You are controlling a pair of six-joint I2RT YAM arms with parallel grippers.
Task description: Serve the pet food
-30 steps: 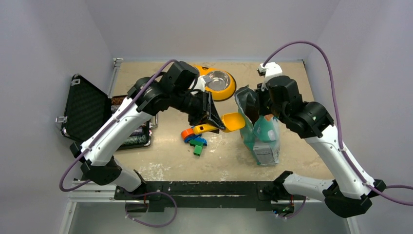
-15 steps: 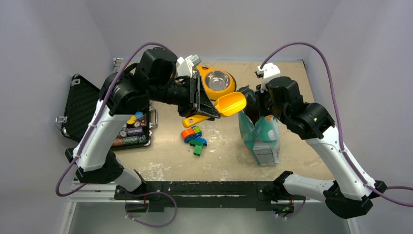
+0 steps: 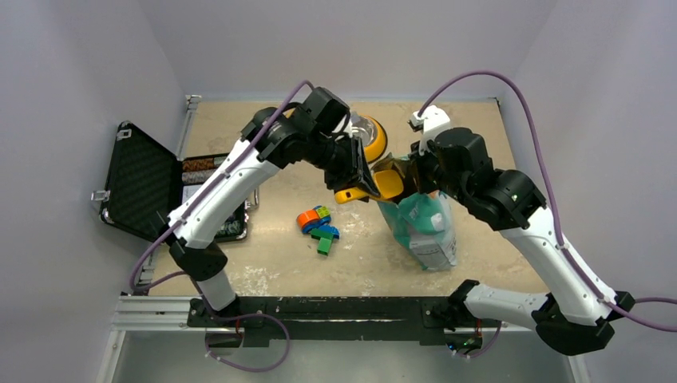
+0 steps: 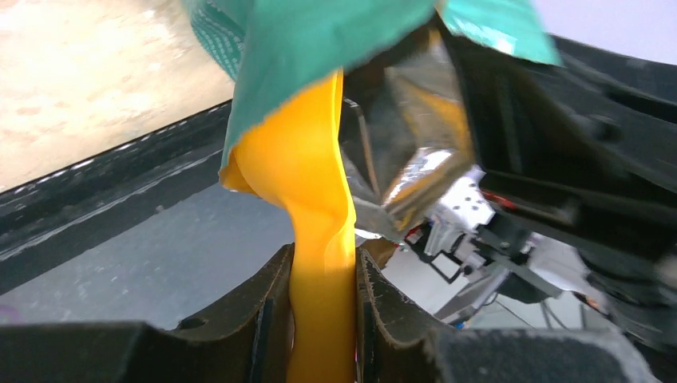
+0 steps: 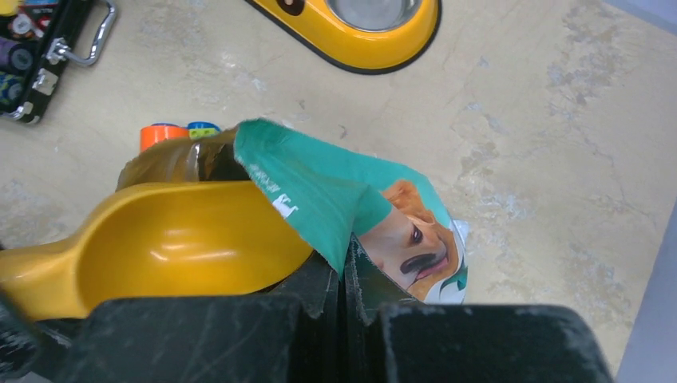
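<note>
A: What is the left gripper (image 4: 323, 267) doing?
B: It is clamping the yellow scoop (image 5: 184, 239) by its handle, with the bowl sitting inside the bag (image 5: 319, 179).
A: And the right gripper (image 5: 345, 279)?
B: It is pinching the bag's rim tight. The kibble is not showing.

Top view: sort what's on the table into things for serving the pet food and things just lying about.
For the job: yellow scoop, in the left gripper; teal bag, pinched by the right gripper; yellow bowl.
Lying about: toy blocks; open black case.
</note>
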